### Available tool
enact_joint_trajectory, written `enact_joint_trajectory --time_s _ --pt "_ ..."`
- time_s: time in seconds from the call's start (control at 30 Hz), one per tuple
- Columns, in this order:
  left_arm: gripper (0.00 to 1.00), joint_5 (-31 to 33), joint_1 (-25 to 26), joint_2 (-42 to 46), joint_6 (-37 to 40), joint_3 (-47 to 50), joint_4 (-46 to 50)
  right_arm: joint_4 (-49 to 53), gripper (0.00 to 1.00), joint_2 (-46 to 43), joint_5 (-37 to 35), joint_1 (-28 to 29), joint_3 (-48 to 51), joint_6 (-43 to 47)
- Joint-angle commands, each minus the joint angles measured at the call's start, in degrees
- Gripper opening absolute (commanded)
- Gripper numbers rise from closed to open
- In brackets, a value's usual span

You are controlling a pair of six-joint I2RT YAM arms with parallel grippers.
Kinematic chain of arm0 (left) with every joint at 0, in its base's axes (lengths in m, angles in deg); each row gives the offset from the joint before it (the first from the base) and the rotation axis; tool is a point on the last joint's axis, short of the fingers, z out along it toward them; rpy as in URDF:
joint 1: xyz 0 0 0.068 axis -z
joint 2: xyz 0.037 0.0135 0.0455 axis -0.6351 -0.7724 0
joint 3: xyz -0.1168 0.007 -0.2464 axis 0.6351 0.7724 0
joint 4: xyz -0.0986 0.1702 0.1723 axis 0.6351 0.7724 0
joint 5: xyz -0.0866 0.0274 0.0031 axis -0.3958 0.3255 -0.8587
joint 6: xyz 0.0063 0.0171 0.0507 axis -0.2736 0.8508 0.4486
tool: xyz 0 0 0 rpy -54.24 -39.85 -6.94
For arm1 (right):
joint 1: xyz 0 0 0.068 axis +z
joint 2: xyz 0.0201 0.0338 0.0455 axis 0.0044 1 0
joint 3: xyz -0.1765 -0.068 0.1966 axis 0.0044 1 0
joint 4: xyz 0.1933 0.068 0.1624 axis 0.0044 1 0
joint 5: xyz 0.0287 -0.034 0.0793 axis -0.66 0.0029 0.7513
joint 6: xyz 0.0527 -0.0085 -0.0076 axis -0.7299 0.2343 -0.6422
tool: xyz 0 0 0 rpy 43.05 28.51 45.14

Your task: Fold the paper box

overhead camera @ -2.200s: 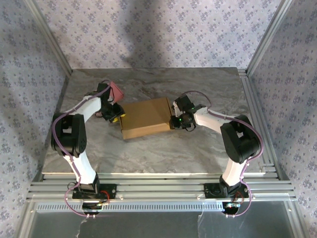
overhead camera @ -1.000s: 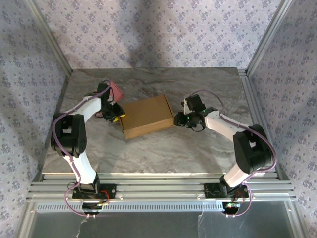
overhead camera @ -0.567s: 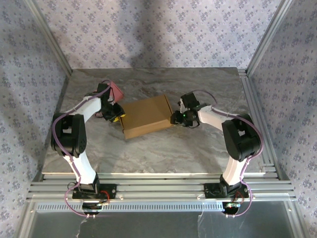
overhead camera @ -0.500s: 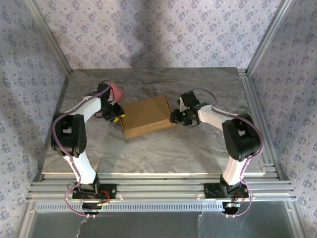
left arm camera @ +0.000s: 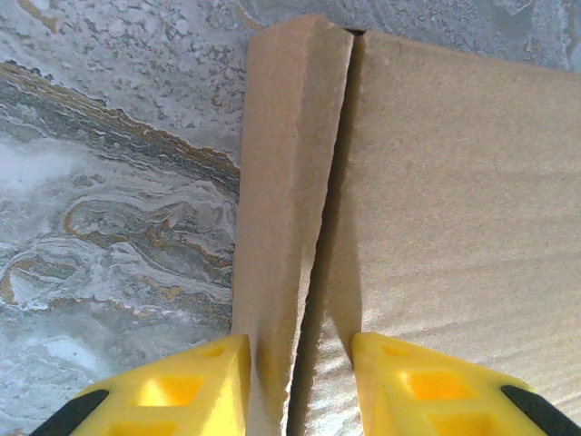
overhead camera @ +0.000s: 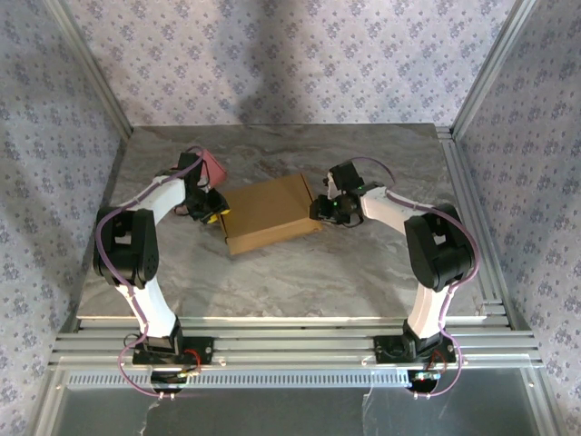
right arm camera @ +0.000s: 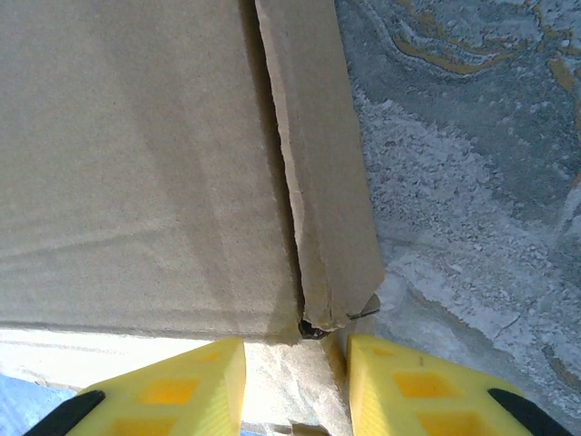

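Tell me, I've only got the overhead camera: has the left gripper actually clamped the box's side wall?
Observer: It doesn't look clamped. The left gripper straddles the left side wall of the paper box, jaws apart, with a dark gap showing on the lid side.
Operator: And the right one?
Observer: The right gripper sits open at a corner of the box, where the right side wall has a ragged, torn-looking edge along the seam.
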Motion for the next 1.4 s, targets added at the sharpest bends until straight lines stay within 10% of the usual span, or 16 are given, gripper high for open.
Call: enact_joint_trajectory --time_s 0.0,0.5,1.37 --pt "0.35 1.61 0.89 -2.75 1.34 2.03 7.27 0.57 0.35 -0.73 1.63 0.44 0.87 -0.36" --pt "0.34 1.97 0.78 -3.53 2.21 1.24 8.33 -0.58 0.16 -1.01 -1.70 0.58 4.97 2.08" --pt "0.32 1.97 0.76 -3.99 2.16 0.93 8.51 -4.01 0.25 -8.77 2.49 -0.41 14.32 3.42"
